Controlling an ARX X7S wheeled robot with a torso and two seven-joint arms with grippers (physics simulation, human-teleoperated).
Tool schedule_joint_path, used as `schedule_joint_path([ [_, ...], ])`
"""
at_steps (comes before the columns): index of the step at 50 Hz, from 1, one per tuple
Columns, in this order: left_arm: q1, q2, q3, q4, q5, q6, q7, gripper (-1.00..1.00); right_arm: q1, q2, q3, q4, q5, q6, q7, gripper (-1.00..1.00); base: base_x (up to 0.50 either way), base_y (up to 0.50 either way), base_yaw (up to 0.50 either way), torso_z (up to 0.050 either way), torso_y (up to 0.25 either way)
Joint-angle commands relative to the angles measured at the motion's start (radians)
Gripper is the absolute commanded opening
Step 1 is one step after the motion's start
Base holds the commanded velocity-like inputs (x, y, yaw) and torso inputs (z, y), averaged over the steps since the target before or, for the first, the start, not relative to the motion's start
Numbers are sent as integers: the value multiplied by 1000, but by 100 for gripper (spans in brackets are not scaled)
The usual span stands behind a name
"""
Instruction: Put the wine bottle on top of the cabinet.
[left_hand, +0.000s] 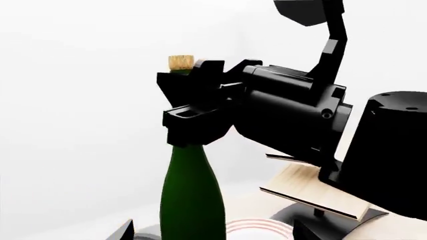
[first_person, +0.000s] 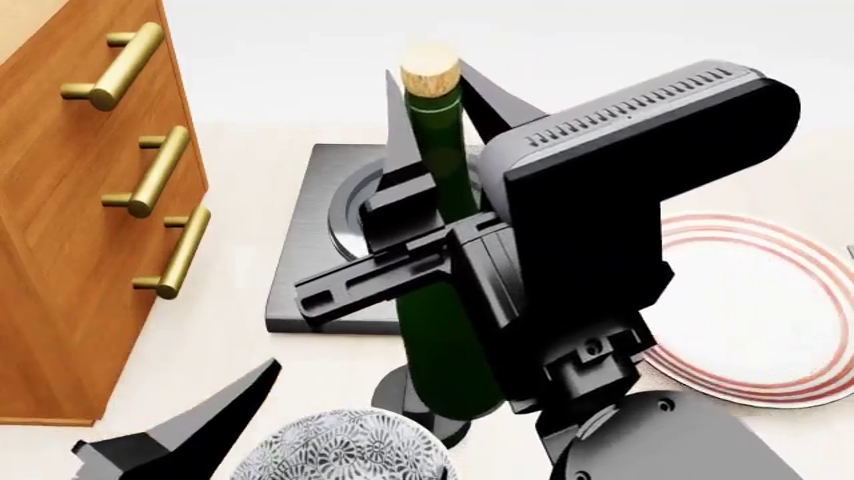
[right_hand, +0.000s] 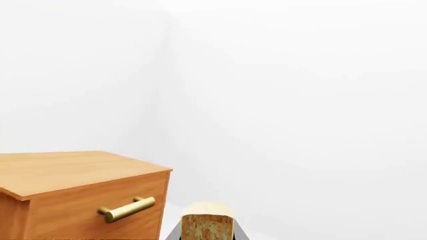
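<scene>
In the head view, the cabinet (first_person: 60, 230) fills the left edge: orange-brown wood, its front facing right, with three brass bar handles (first_person: 150, 170) stacked down it. At the bottom, left of centre, the dark pointed fingers of the left gripper (first_person: 187, 425) poke into frame; whether they are wide or narrow cannot be told from this view. Just right of them is the rim of a patterned grey and white bowl (first_person: 334, 445).

In the centre stands the wine bottle (first_person: 447, 330), dark green glass with a tan cork top (first_person: 430, 68), upright and raised above a dark square tray (first_person: 300, 250) with a round recess. The right gripper (first_person: 400, 215) is clamped around the bottle's neck, one black finger on each side, just under the cork. The gripper's bulky black wrist (first_person: 601, 200) covers much of the centre and right. Behind it, on the pale tabletop (first_person: 240, 340), lies a white plate with red rings (first_person: 754, 320).

The left wrist view shows the same grasp from the side: the black fingers pinch the neck below the cork, with a pale light-wood rack (left_hand: 313, 192) behind.

The right wrist view shows the cabinet's flat top (right_hand: 63, 170) to one side of the cork, roughly level with it or a little above, with bare white wall beyond. The bottle is beside the cabinet, not on it.
</scene>
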Motion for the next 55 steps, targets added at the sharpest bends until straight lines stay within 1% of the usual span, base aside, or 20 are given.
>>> schedule_joint_path([
  [1,-15,68,-14,-77,-47,39,76,100,-1,-6,-6,-19,-18,-6,-5,-100,0,0,0,0,0],
  [3,-18,73,-15,-108,-62,49,102,100,0,-6,-9,-20,-17,-6,-5,-100,0,0,0,0,5],
  [13,-47,83,-56,-208,-129,44,124,100,6,-5,-9,-29,-11,-5,3,-100,0,0,0,0,0],
  [18,-52,105,-62,-264,-149,47,152,100,21,-12,-10,-32,-1,2,7,-100,0,0,0,3,0],
  [27,-57,119,-88,-359,-182,76,203,100,28,-10,-7,-45,14,9,13,-100,0,0,0,0,1],
  [46,-43,155,-106,-523,-199,118,285,100,19,-8,-16,-55,18,-3,19,-100,0,0,0,0,1],
  [55,-54,166,-116,-556,-212,114,299,100,12,-2,-14,-57,20,-10,20,-100,0,0,0,0,0],
])
